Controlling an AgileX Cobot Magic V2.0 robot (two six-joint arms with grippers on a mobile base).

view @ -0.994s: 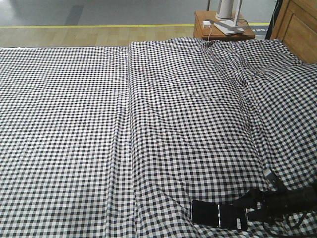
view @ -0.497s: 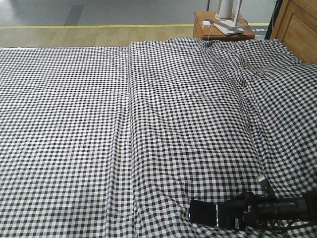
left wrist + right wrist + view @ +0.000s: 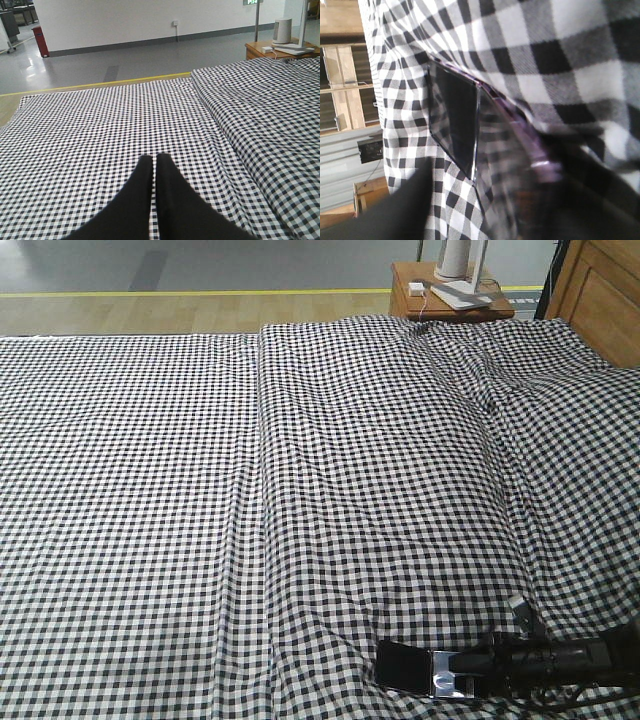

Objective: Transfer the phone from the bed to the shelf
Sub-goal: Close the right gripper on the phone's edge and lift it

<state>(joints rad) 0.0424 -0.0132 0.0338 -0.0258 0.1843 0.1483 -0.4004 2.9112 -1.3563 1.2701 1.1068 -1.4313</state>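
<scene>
Your glossy black phone [image 3: 405, 667] shows a middle seam and a pinkish edge. Right claw [image 3: 478, 672] seems clamped on it; left claw [image 3: 154, 167] sits closed.

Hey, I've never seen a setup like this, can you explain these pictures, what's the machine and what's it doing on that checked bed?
It is a two-armed robot on a mobile base. The wide picture looks forward over the bed, covered in a black-and-white checked sheet. The other two come from cameras on its wrists. The left one shows the left pincer, shut and empty, above the sheet. The right one is a blurry close-up of the phone, a glossy black slab on the sheet. In the wide picture the right pincer reaches the phone's end; whether it grips is unclear.
</scene>
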